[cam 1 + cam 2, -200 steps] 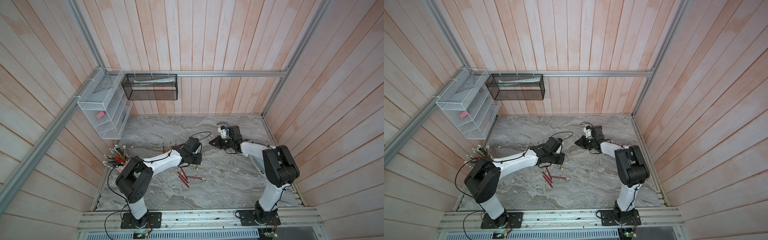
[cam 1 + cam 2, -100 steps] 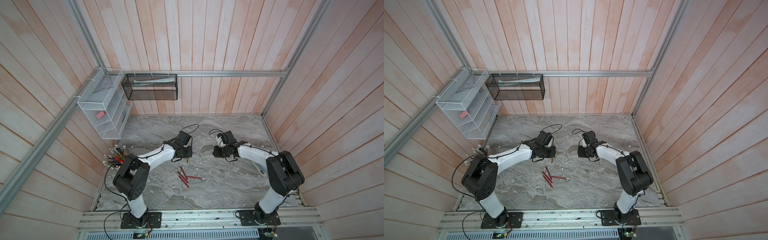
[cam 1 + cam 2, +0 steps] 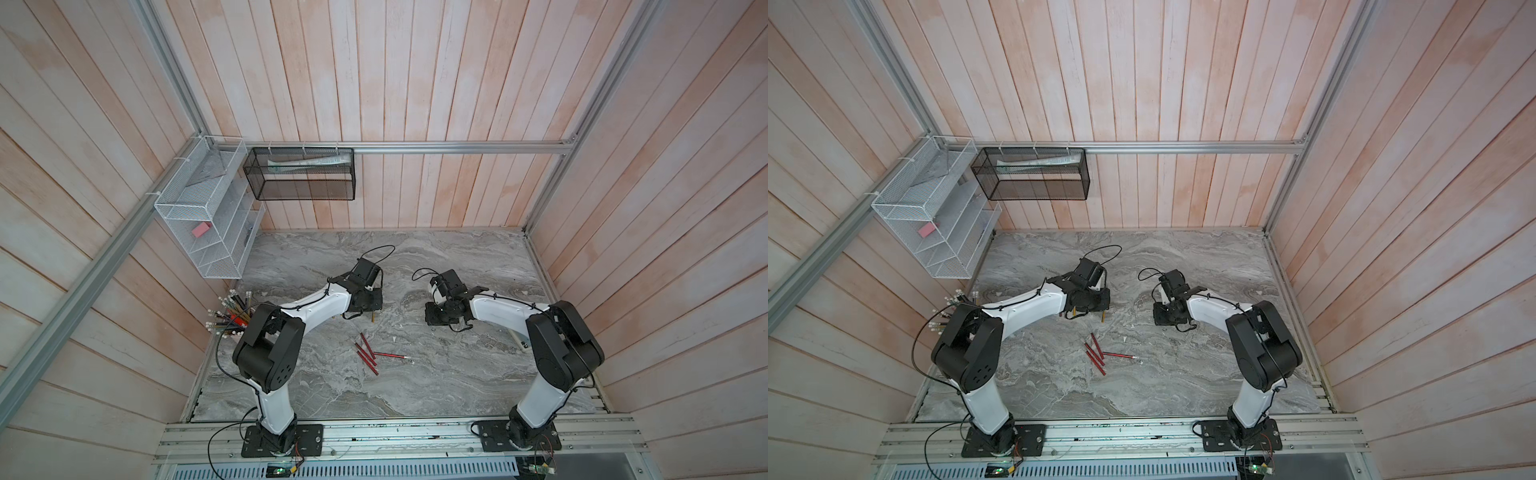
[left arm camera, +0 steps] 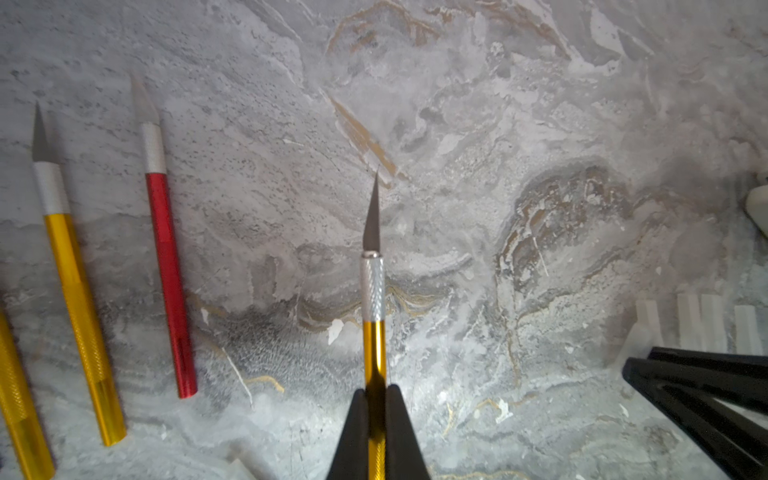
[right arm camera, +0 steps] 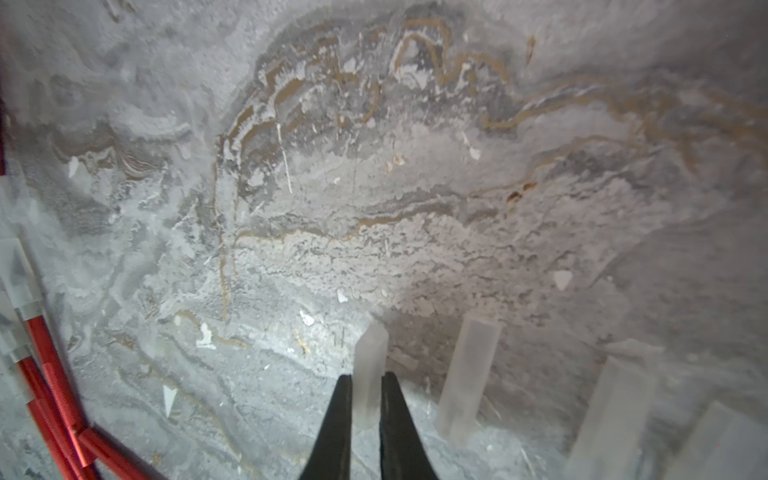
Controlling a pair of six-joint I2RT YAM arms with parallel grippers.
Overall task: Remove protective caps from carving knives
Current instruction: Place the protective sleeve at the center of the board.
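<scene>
Far left, a pencil bunch (image 3: 230,309) is sitting at the bench (image 3: 436,386) edge. The left arm (image 3: 316,302) is stretching toward mid-bench, its jaws clamping the held yellow knife (image 4: 373,340) by the handle, bare blade pointing out ahead. Beside it, a second yellow knife (image 4: 79,299) and a red knife (image 4: 168,282) are lying on the bench, blades showing. Mid-bench, four red knives (image 3: 368,353) are lying clustered; those showing in the right wrist view are wearing fitted caps (image 5: 18,270). The right arm (image 3: 498,309) is sitting low, jaws pinching a pulled cap (image 5: 370,365). Loose caps (image 5: 469,374) are resting just beside it.
</scene>
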